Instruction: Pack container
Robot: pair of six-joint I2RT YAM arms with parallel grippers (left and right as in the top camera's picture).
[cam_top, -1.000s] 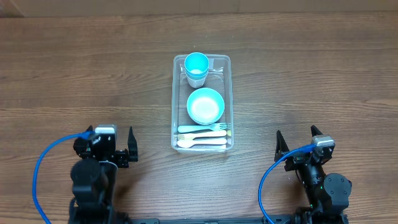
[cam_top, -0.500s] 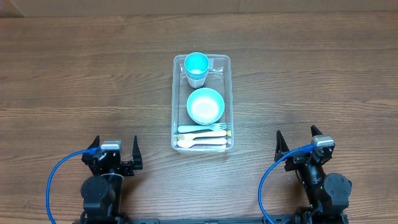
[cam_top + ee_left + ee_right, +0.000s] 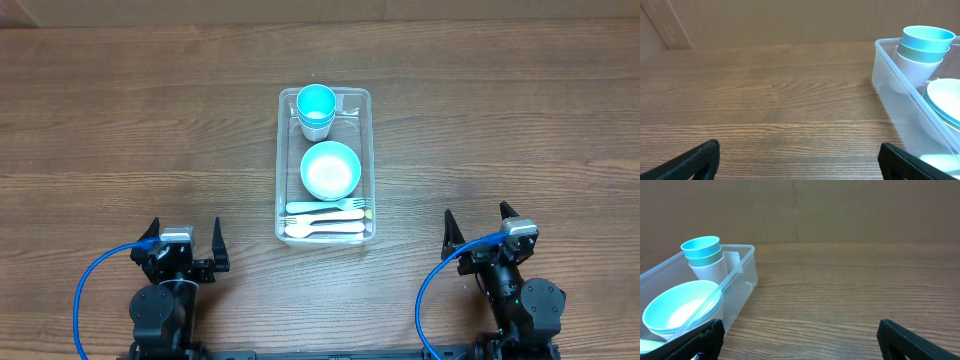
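Your clear rectangular plastic container (image 3: 372, 160) sits in the middle of the wooden table (image 3: 120, 120), well ahead of both arms. It holds stacked teal cups (image 3: 316, 103) at its far end, a round teal bowl (image 3: 330, 170) in the middle and pale plastic cutlery (image 3: 325, 220) at the near end. The left tool (image 3: 185, 233) and right tool (image 3: 477, 222) both stand wide and empty. Packing looks finished to me: nothing loose shows, so the next move could only be a lid, and none is visible. How many cups or bowls are nested is unclear, and both wrist views cut off the container's near end.
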